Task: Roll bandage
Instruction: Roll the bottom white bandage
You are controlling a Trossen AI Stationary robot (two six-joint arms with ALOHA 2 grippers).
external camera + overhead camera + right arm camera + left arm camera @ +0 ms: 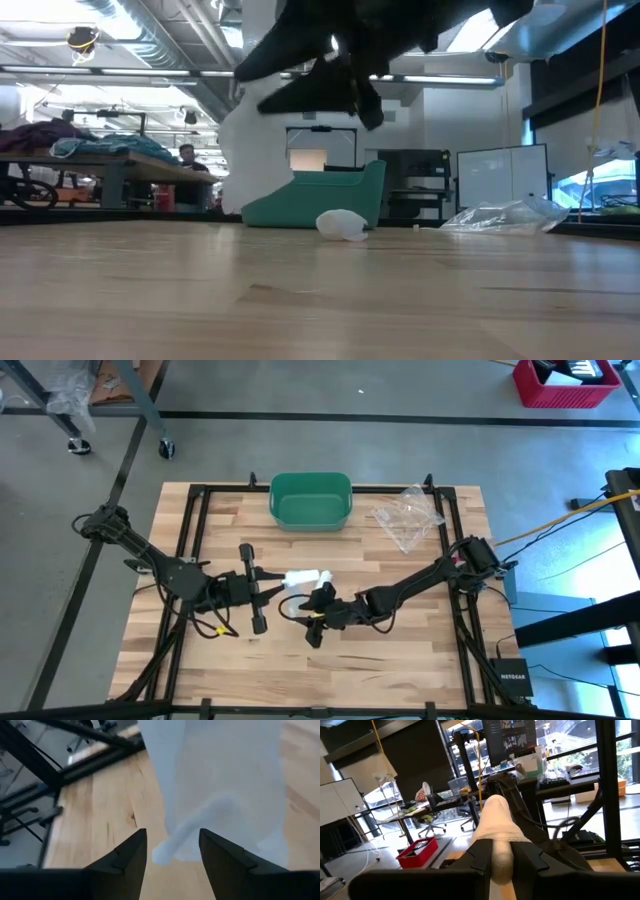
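Observation:
A white bandage [306, 576] is held up over the middle of the table. My left gripper [279, 586] comes in from the table's left and is shut on it. In the low view the bandage [256, 150] hangs as a broad white strip below the dark grippers. My right gripper [172, 854] reaches in from the right, beside the hanging bandage, and stands open. The bandage's narrow tail end [172, 847] hangs between its fingertips, and I see no touch. My left gripper pinches one end of the bandage [501, 851] between its two fingers. The fingers lie about level and come from the table's left. The bandage runs on past the fingertips toward the right arm, and the rest hangs down toward the table top.
A green bin [311, 500] stands at the far middle of the table. A crumpled clear plastic bag [407, 515] lies to its right. A small white lump [342, 224] lies on the wood in front of the bin. Bare wood lies along the near edge.

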